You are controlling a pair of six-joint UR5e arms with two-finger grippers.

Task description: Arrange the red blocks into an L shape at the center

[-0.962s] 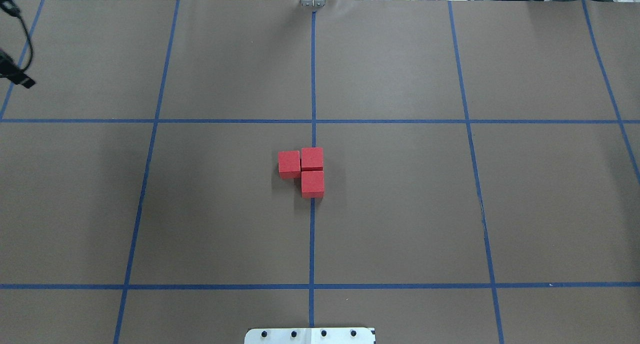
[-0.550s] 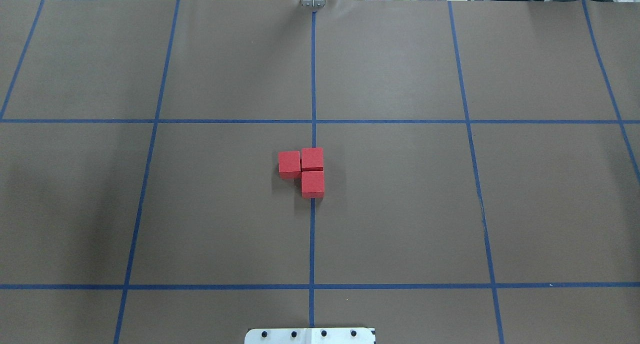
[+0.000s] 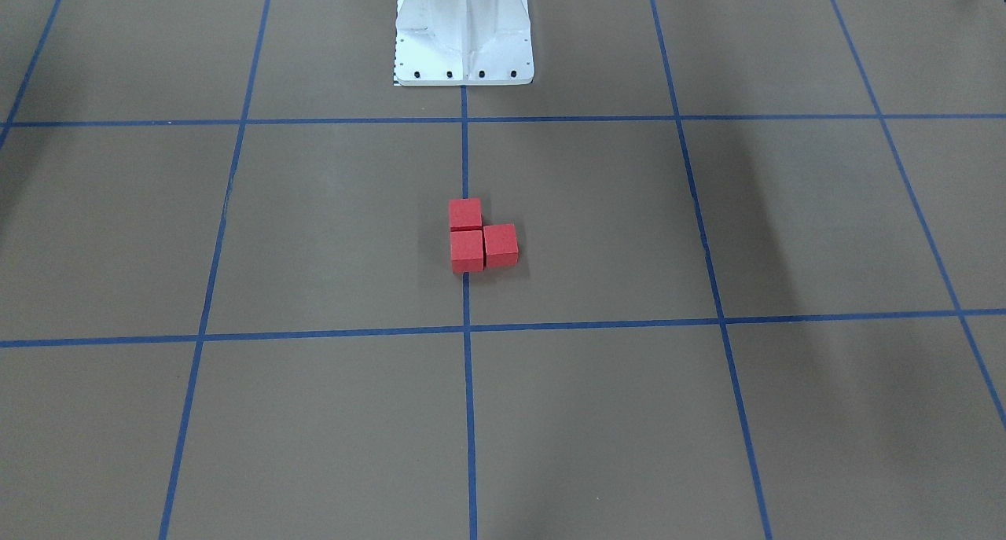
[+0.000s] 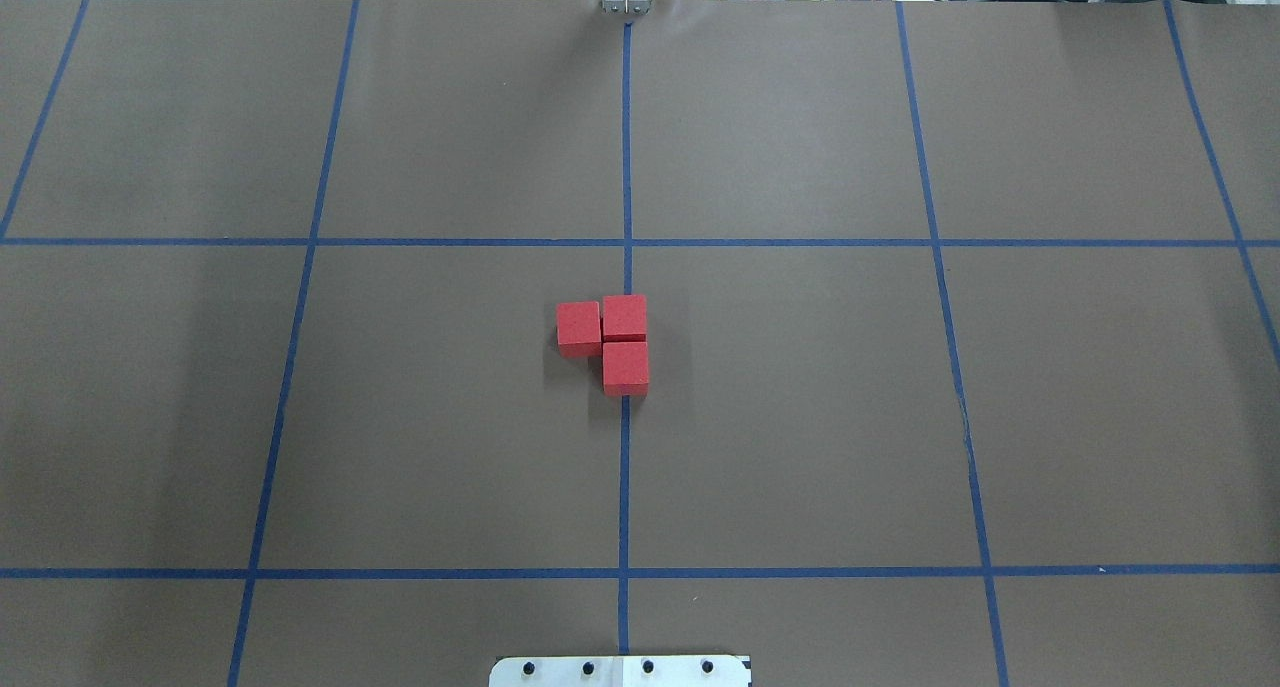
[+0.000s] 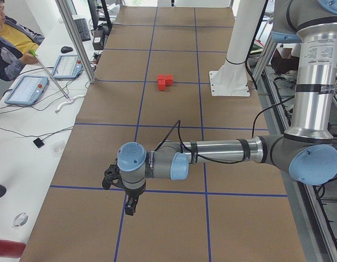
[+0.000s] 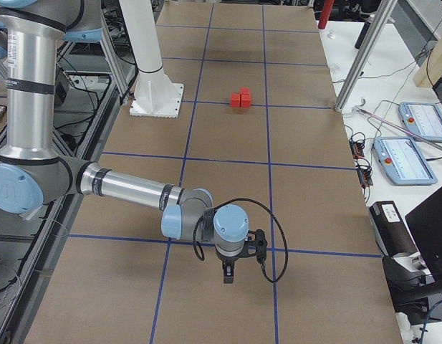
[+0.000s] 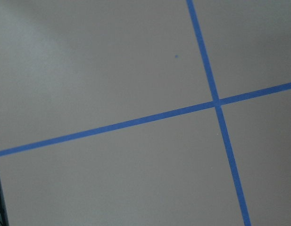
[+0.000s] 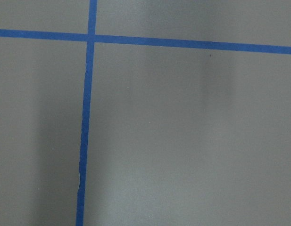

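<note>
Looking over the table, I find the three red blocks [image 4: 610,342] already touching each other in an L at the center [image 4: 700,367]. Two of them sit on the blue tape line [image 4: 624,467], so the long side of the L runs along this line, straight away from the robot's base plate [image 4: 620,670]. The third block [image 4: 578,327] touches the farther of the two and is set a little toward the robot against it, not fully level.

The left gripper [image 5: 130,206] hangs well above the paper at its own end of the table. From it the blocks lie well apart, toward the middle of the table, with the short foot of the L pointing back at it. The right gripper [image 6: 228,272] hangs at the opposite end, and from it the blocks are also well apart, with only the plain long side facing it. Neither gripper holds or touches a block. How wide their fingers stand I cannot tell, because only the side cameras show them and both wrist cameras see only paper and tape.

I judge the shape as done. If I wanted to square the foot block, the left arm is the better one, since this block is on its side.
</note>
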